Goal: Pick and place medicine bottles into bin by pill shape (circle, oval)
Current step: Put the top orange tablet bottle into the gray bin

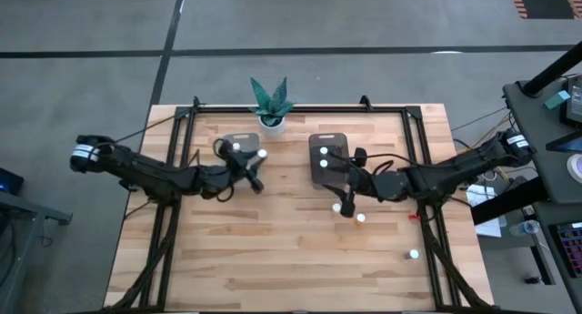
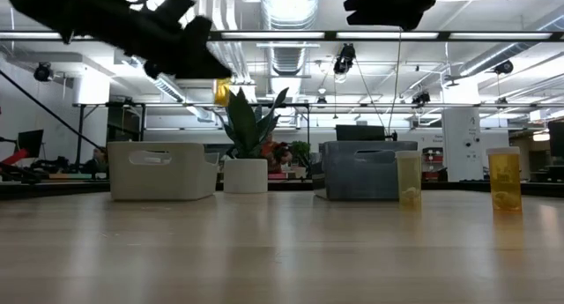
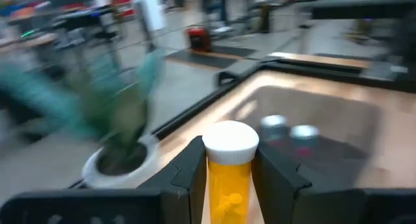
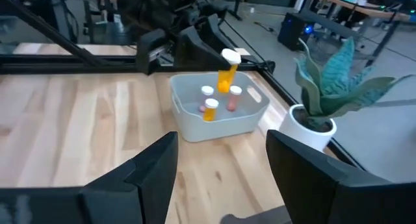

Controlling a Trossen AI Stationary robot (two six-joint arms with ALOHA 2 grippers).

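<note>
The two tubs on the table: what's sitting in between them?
In the low view, a green plant in a white pot stands between the pale tub and the dark grey tub. From above, the plant sits a bit behind that gap.

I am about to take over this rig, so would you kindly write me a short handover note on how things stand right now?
Left hand: shut on an orange bottle, held above the clear tub.
Right hand: open and empty, above the table near the grey tub.
Done: three bottles lie in the clear tub, two white caps show in the grey tub.
Left: drop the held bottle; three bottles stand loose on the table, two by the right hand and one nearer the right front corner. Pill shapes cannot be read from here.
</note>
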